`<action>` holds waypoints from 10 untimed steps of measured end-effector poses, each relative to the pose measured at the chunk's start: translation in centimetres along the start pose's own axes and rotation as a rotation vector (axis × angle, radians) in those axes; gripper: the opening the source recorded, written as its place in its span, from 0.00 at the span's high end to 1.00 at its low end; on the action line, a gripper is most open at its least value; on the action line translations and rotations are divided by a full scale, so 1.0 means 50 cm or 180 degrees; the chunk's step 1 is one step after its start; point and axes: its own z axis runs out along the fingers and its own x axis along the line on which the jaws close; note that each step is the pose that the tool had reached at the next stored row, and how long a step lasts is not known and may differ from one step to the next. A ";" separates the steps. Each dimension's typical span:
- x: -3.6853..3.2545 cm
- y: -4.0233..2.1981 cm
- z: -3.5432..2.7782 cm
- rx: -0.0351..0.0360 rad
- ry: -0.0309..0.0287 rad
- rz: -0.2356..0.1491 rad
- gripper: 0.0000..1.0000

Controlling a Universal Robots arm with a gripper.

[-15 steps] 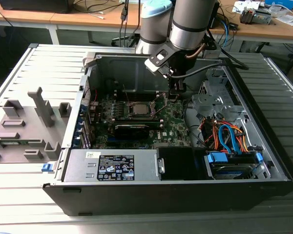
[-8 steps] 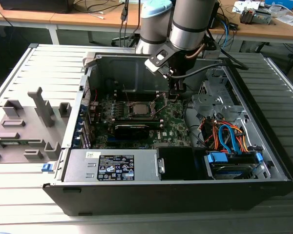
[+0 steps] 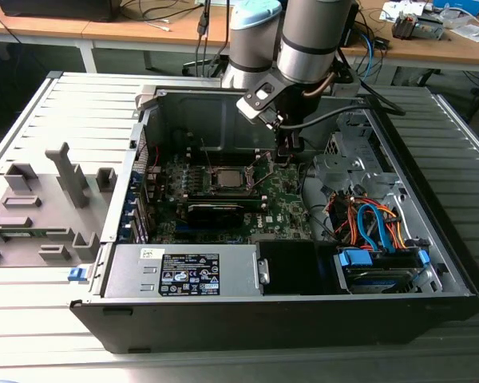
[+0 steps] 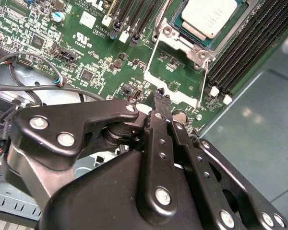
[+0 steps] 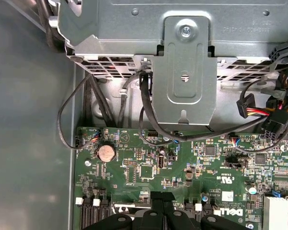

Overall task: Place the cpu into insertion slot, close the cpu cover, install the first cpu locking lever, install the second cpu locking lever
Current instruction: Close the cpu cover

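**First speaker:** What surface and room does the exterior view show?

**Second speaker:** A grey slatted table [image 3: 32, 319] holds one open computer case [image 3: 303, 319] lying on its side across the centre. Wooden desks [image 3: 56, 28] run along the upper edge. One grey fixture block [image 3: 20, 211] sits at the exterior view's left.

**First speaker:** Where are the arm and the task's parts?

**Second speaker:** One robot arm [image 3: 311, 36] comes down from the upper centre. Its gripper [image 3: 287, 150] hangs just over the green motherboard [image 3: 283, 199], to the exterior view's right of the socket. In the second wrist view its fingers [image 4: 157, 124] are pressed together with no gap showing. One cpu [image 4: 209, 17] lies seated in the socket, its pale metal top up. One cpu cover [image 4: 151, 60] stands swung open, and green board shows through its square opening. The fingertips are near the cover's free edge.

**First speaker:** What is hidden or hard to make out?

**Second speaker:** The picture's edge cuts off part of the cpu. The gripper's black linkage hides the board nearest it. The orange and blue cables [image 3: 371, 223] at lower right are too tangled to count. In the first wrist view, one round coin cell [image 5: 106, 152] sits on the board.
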 end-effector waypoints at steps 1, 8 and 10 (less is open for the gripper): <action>0.000 0.000 0.000 0.0000 0.0000 0.0000 0.89; 0.000 0.001 0.003 0.0000 0.0000 0.0000 0.89; 0.000 0.001 0.004 0.0000 0.0000 0.0000 0.89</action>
